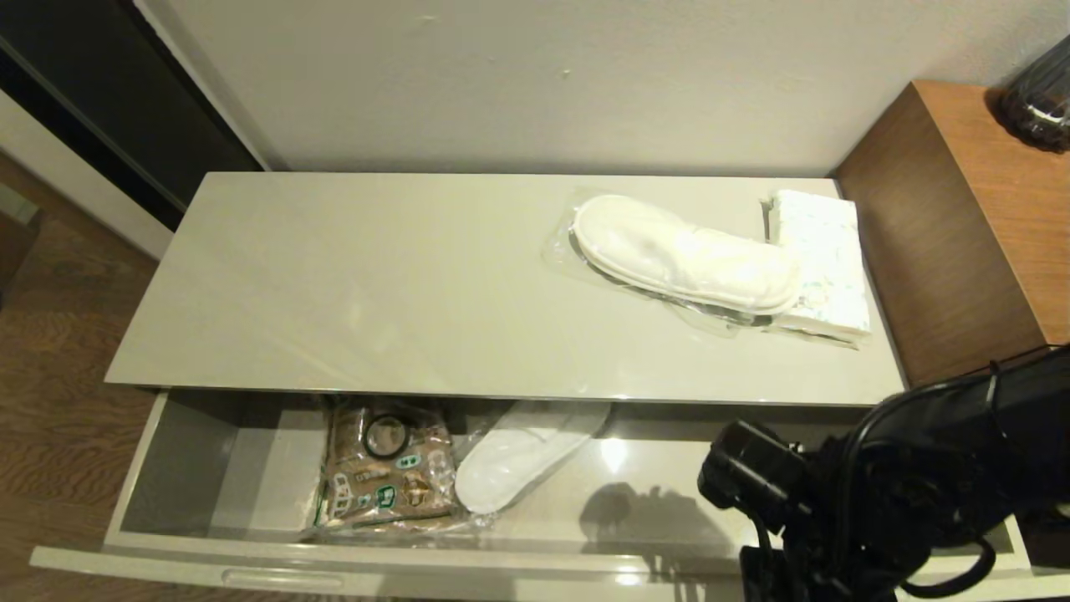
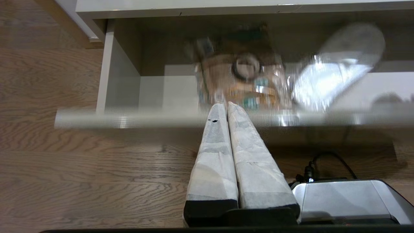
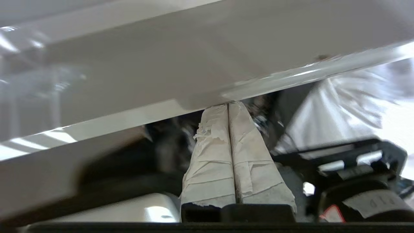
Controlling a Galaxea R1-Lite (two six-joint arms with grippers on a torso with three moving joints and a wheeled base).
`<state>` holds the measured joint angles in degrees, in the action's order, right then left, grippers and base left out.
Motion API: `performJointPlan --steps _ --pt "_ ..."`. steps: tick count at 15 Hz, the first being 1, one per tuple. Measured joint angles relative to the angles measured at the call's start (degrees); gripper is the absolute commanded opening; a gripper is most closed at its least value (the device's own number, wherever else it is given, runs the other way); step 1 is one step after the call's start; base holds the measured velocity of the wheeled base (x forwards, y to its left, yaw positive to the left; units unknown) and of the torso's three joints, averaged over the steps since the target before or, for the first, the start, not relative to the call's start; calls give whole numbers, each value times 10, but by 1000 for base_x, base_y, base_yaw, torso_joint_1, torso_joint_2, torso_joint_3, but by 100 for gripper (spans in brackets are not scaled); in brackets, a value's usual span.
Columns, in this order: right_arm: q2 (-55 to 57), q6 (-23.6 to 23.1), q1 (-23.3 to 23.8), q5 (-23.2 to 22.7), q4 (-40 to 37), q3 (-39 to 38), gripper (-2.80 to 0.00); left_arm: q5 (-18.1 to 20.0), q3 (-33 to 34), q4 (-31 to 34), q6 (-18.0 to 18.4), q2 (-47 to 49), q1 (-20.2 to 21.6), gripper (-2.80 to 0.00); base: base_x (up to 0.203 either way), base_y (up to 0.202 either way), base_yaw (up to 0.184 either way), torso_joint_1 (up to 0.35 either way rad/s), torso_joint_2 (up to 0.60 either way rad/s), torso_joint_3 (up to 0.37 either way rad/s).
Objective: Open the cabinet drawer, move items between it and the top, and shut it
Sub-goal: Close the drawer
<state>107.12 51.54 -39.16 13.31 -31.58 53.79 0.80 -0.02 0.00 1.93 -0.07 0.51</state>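
Right gripper (image 3: 228,105) is seen pinched empty; wrapped slipper (image 1: 518,456) beyond it is judged light, slippery, best taken by its plastic edge.

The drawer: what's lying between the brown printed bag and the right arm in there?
In the head view, a wrapped white slipper lies just beside the brown bag; past it, bare drawer floor with the right arm's shadow.
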Motion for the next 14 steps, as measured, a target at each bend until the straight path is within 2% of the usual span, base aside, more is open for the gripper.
performJointPlan --steps 4,8,11,14 --pt "18 -15 52 7 -59 155 -280 0 0 0 0 0 0 -280 0 0 0 0 0 0" --pt "43 -28 92 5 -150 305 -280 0 0 0 0 0 0 -280 0 0 0 0 0 0" --pt "48 -32 102 3 -192 342 -280 0 0 0 0 0 0 -280 0 0 0 0 0 0" --pt "25 -31 97 -15 -217 317 -280 -1 0 0 0 0 0 -280 0 0 0 0 0 0"
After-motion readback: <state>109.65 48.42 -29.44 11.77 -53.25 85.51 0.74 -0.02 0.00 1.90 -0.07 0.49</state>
